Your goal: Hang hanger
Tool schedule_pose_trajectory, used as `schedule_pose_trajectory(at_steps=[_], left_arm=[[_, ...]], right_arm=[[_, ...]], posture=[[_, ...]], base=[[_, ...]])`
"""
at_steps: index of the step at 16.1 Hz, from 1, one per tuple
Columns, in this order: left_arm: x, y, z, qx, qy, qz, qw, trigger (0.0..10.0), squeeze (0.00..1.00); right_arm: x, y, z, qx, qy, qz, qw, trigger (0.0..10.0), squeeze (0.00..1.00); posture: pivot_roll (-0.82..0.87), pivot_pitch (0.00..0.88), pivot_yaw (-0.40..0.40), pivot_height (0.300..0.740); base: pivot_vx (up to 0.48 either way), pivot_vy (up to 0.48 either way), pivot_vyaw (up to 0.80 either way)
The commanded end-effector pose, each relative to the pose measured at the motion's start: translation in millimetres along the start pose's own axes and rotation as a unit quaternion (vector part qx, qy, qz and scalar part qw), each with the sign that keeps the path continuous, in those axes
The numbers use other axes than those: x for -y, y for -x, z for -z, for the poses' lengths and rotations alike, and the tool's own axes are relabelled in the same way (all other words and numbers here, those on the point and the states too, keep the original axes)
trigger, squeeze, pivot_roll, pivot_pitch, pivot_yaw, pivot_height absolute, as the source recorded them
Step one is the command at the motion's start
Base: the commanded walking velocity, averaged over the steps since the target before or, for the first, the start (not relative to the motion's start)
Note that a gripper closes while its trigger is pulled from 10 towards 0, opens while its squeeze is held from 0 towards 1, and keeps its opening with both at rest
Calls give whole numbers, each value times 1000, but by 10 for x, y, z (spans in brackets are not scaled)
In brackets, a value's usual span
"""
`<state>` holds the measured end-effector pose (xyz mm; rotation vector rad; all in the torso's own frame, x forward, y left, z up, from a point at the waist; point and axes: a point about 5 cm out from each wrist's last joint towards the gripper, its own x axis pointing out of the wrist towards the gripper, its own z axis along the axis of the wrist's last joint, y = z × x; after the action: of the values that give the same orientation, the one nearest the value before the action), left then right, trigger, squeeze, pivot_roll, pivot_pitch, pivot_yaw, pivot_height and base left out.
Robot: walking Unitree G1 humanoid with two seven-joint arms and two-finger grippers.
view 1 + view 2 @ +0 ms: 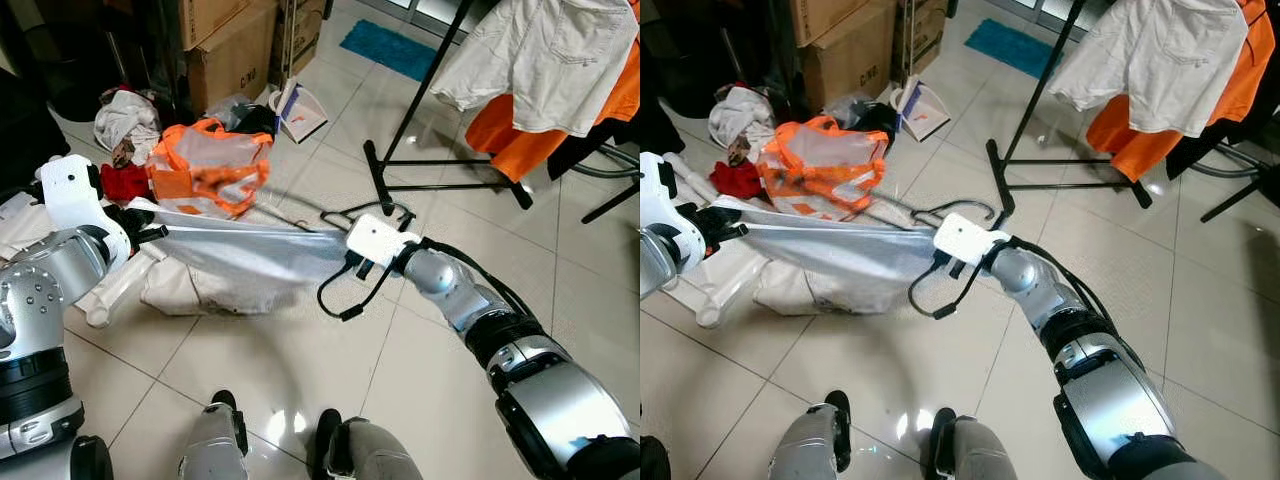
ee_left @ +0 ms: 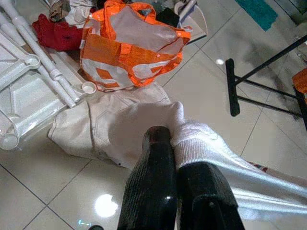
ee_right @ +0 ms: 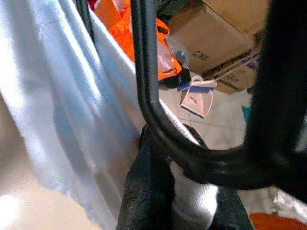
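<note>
Garment [image 1: 250,250], pale and stretched taut, spans the space between both tools above the tiled floor [image 1: 330,390]. Left tool [image 2: 175,158] is closed on one ribbed white edge of the garment, with both black fingers [image 2: 153,182] pressed together against the cloth. Right tool [image 3: 177,191] is closed on the opposite end, where white fabric is pinched between its fingers. Hanger [image 1: 350,290], black, is at the right tool; its thick bar crosses directly in front of the right wrist camera. Whether the hanger is itself clamped or only caught with the cloth cannot be told. Below the garment, a second white cloth [image 2: 100,129] lies flat on the floor. Beside it stands an orange bag [image 1: 210,165], with a red cloth [image 1: 122,182] and a white plastic frame [image 2: 29,86] near it. Cardboard boxes [image 1: 225,50] stand behind the bag. Black rack [image 1: 440,150] stands well apart to the right, carrying white shorts [image 1: 550,55] and an orange cloth [image 1: 510,140].
</note>
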<state>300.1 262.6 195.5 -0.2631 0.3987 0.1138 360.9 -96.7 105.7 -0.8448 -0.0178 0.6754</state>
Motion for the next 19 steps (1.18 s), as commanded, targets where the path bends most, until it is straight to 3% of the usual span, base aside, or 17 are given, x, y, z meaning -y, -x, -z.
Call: schedule_pose_trajectory(at_steps=[1, 3, 5, 10, 15, 18, 19], left_arm=[[-10, -7, -9, 3, 2, -6, 1000, 10000, 0], [15, 4, -46, 8, 3, 0, 1000, 10000, 0], [25, 13, -61, 10, 2, 1, 1000, 10000, 0], [60, 19, -77, 13, 5, 6, 1000, 10000, 0], [116, 36, -111, 17, 7, 17, 1000, 10000, 0], [117, 39, -113, 18, 9, 19, 1000, 10000, 0], [100, 35, -109, 17, 9, 17, 1000, 10000, 0]], right_arm=[[32, 64, 96, -13, 33, 3, 999, 0, 0], [-54, 42, 45, 2, 84, -14, 996, 0, 0], [-100, 33, 33, 6, 106, -22, 994, 0, 0], [-95, 1, 5, 4, 120, -16, 993, 0, 0], [-158, -38, 16, -18, 175, -24, 984, 0, 0], [-156, -32, 54, -34, 161, -18, 986, 0, 0], [-116, -22, 86, -45, 121, -5, 992, 0, 0]], posture=[[73, 224, -193, 740], [78, 227, -193, 740], [79, 228, -196, 740], [78, 229, -197, 740], [82, 228, -200, 740], [84, 227, -199, 740], [86, 224, -198, 740]], base=[[0, 0, 0], [0, 0, 0], [0, 0, 0], [0, 0, 0], [0, 0, 0], [0, 0, 0], [0, 0, 0]])
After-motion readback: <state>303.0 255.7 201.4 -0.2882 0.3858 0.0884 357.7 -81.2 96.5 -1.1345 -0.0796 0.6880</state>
